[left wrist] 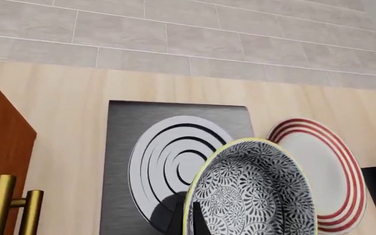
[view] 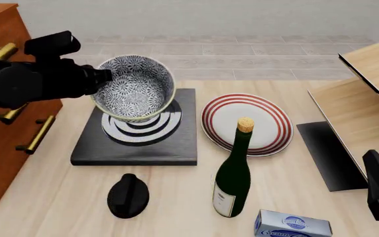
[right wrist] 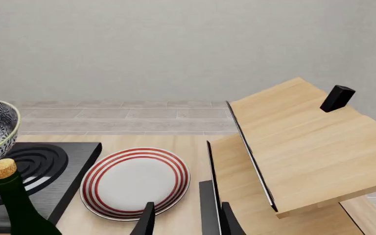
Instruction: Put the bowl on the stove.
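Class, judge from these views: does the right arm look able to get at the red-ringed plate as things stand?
Probably yes: the right pincer points toward the plate, with bare table between them; the wine bottle stands off to one side.

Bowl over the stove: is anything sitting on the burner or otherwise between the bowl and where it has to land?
Nothing visible. The left gripper holds the bowl, tilted, above the stove, whose burner rings look bare. The plate and bottle stand off to the right side.

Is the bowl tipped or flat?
Tipped: the bowl, held by the left gripper, leans over the stove, showing its inside.
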You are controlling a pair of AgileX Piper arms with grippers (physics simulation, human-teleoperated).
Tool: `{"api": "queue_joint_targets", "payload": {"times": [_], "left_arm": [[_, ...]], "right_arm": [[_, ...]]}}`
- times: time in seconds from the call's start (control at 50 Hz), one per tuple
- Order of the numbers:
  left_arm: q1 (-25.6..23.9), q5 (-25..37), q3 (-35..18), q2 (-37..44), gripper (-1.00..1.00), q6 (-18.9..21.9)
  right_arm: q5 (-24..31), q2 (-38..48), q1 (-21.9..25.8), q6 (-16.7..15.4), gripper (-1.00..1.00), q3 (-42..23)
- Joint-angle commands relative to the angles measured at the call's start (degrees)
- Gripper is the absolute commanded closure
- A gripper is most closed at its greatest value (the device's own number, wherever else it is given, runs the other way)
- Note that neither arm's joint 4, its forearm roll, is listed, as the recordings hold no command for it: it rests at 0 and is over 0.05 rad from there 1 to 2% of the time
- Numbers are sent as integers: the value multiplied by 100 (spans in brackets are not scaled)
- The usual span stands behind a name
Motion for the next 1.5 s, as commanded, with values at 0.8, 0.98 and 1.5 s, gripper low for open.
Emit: {"api": "queue_joint_targets", "payload": {"times": [0.8, 0.98, 1.5], "left_arm": [[102, -682, 106, 412, 100, 227], [117, -814, 75, 583, 100, 291], [-19, -959, 123, 773, 100, 297]], "right_arm": [[0, 1, 0, -1, -100, 0], [0, 0, 0, 0, -100, 0], [0, 0, 0, 2, -100, 0]]}}
